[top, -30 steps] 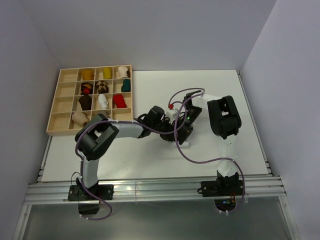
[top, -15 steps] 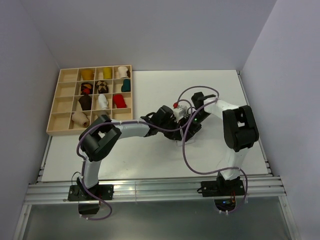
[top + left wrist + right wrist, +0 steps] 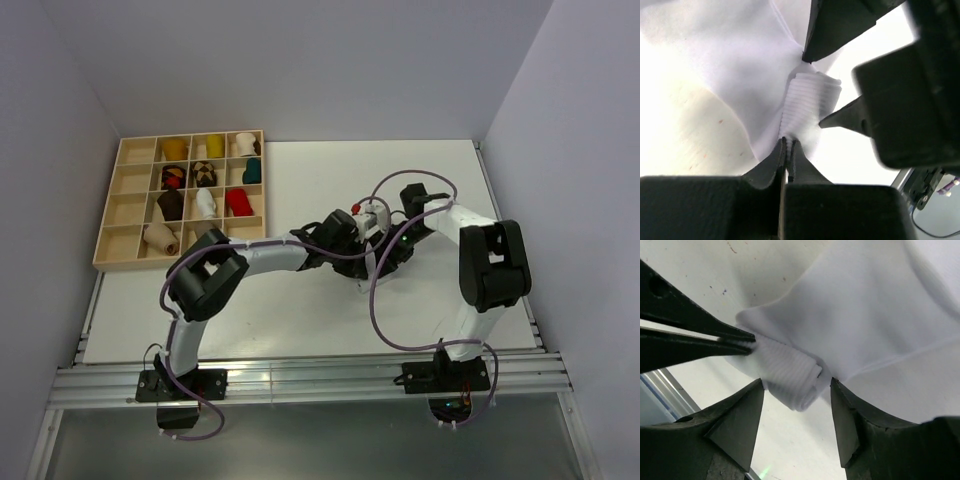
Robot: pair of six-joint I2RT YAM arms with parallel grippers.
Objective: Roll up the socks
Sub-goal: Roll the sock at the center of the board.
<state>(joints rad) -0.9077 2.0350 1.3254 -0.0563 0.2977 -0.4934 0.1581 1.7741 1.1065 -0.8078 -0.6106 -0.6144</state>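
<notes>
One pale sock [image 3: 880,315] lies near the middle of the counter [image 3: 300,320], between the two arms, with its ribbed cuff [image 3: 810,102] turned over into a short, tight roll. The left fingers [image 3: 788,145] are pressed together on a fold of cloth at one end of that roll. The pinch is thin and close to the edge. The right fingers [image 3: 755,392] stand apart, one on each side of the roll's other end, and no contact with it can be made out. From above, the sock is almost wholly hidden beneath the two wrists.

Step judged in hand: rolling has been begun at the cuff, and most of the sock is flat.

Recommended:
- The roll should be closed upon by the right fingers across its full thickness, so that all layers are caught and not the outer one alone.
- The left pinch should be kept until the right hold is firm, otherwise the roll is likely to spring open.
- Turning should then be done toward the flat part, with the cloth held low and lightly taut so that no slack is wound in.

A wooden tray [image 3: 110,262] of finished rolls stands well apart at the far left.
</notes>
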